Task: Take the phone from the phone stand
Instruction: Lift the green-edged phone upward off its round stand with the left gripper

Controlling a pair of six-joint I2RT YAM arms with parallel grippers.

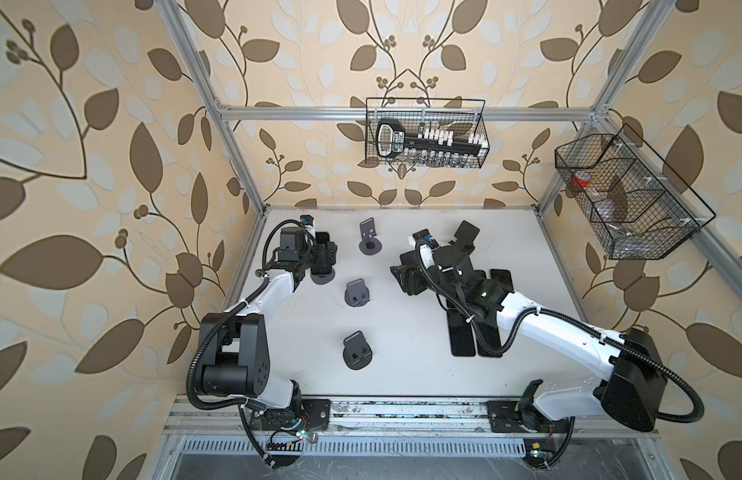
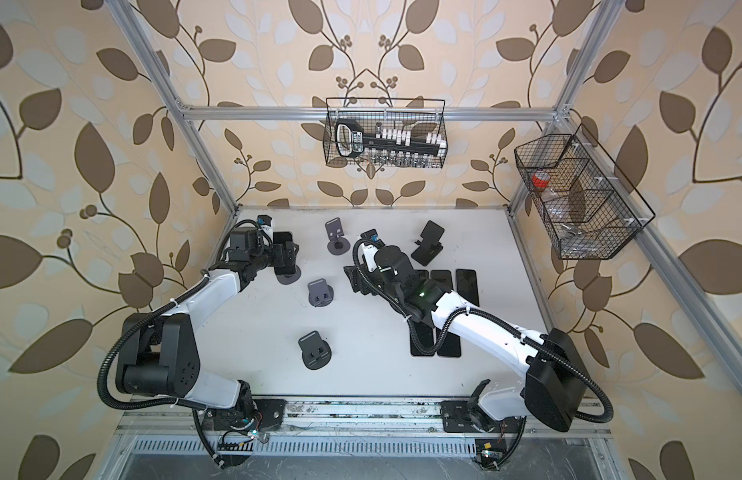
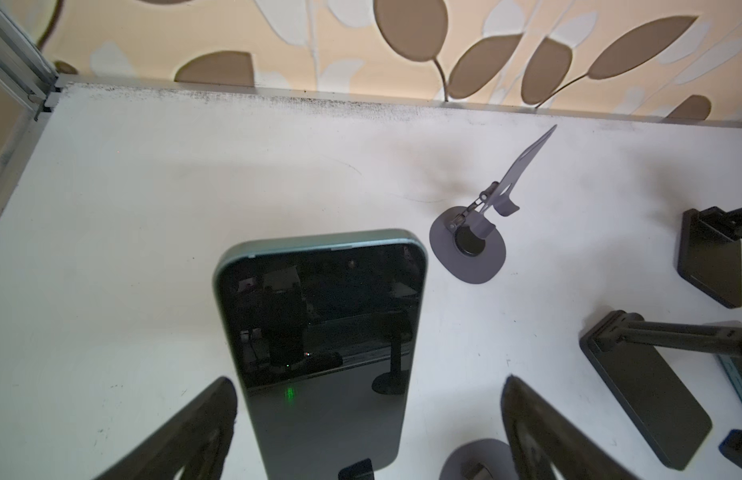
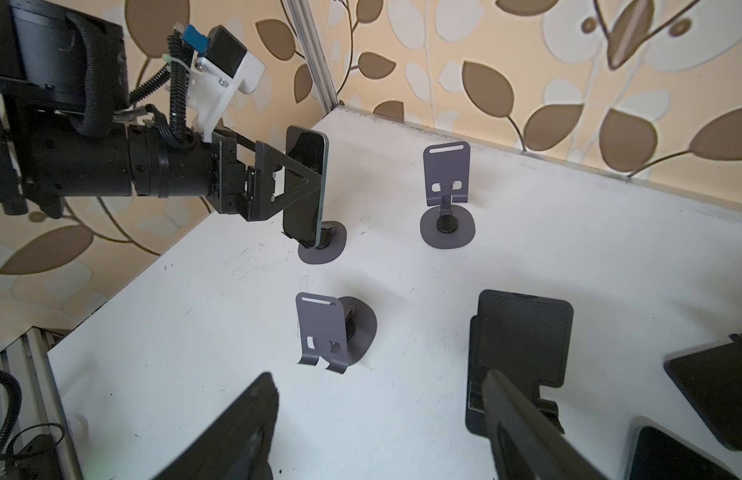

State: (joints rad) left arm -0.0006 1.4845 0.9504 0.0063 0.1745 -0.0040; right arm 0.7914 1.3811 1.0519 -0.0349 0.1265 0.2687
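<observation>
**One phone upright, open jaws either side of it**

Across the white table (image 1: pixel 402 353), only the far-left part mattered. The left gripper (image 3: pixel 367 382) sat level there, its fingers spread wide and straddling the phone (image 3: pixel 319 332) with a gap showing at each long edge, so nothing was pinched yet. The right gripper (image 4: pixel 377 376) hung over the middle of the table, fingers apart with bare table between them, holding nothing. The phone stood nearly upright, its lower end seated in the grey phone stand (image 4: pixel 321 251). It looked a rigid slab of glass and metal, fairly heavy for its thickness, with a glossy face likely to slip and to crack if dropped. The long side edges seemed the place to grip, around mid-height, squeezing across the width and off the glass. The stand looked thin and light, so it would probably ride up unless the phone were lifted clear of the small lip (image 3: pixel 357 471) at its foot.
</observation>
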